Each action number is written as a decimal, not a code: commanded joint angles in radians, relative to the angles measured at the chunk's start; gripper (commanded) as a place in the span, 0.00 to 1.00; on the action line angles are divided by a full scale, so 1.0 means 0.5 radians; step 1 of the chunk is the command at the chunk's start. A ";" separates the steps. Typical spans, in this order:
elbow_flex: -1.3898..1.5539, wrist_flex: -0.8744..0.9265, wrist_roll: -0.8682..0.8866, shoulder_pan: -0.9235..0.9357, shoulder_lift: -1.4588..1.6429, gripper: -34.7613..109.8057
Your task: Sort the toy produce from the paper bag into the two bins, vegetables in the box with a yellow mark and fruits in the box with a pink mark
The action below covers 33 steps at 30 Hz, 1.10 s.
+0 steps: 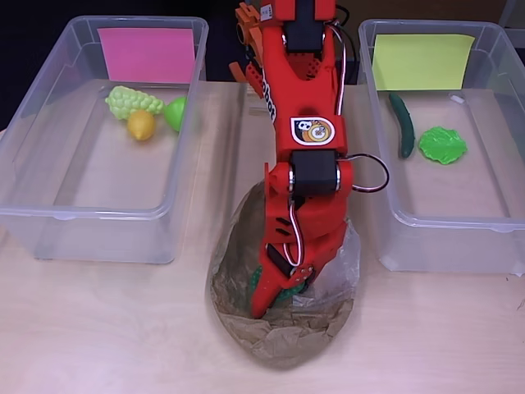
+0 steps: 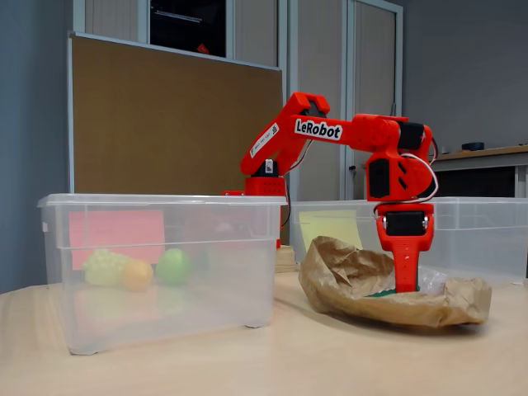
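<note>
The crumpled brown paper bag [image 1: 283,332] [image 2: 363,276] lies open on the table between the two bins. My red gripper [image 1: 277,297] [image 2: 404,285] reaches down into its mouth. A green toy [image 1: 287,292] [image 2: 383,292] shows at the fingertips inside the bag; whether the jaws are closed on it is hidden. The clear box with the pink mark [image 1: 146,54] [image 2: 115,228] holds a yellow-green bunch of grapes, a yellow lemon [image 1: 141,125] and a green fruit [image 1: 175,112]. The box with the yellow mark [image 1: 422,61] [image 2: 330,224] holds a dark green cucumber [image 1: 402,123] and a leafy green piece [image 1: 442,144].
The arm's base [image 1: 283,25] stands at the back between the bins, whose tall clear walls flank the bag closely. A clear plastic sheet [image 1: 344,263] lines the bag's right side. Bare wooden table [image 1: 107,328] lies in front of the bins.
</note>
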 commanded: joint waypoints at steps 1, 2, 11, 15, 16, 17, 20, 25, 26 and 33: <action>-0.028 0.107 0.098 -0.003 0.061 0.48; -0.031 0.129 0.123 -0.003 0.061 0.50; -0.052 0.295 0.196 -0.009 0.083 0.53; -0.046 0.362 0.230 -0.012 0.092 0.56; -0.043 0.374 0.233 -0.012 0.092 0.56; -0.040 0.383 0.236 -0.012 0.092 0.56; -0.037 0.387 0.218 0.003 0.089 0.53; -0.049 0.417 0.187 0.021 0.095 0.44; -0.049 0.420 0.187 0.021 0.095 0.44; -0.160 0.620 0.218 0.028 0.218 0.44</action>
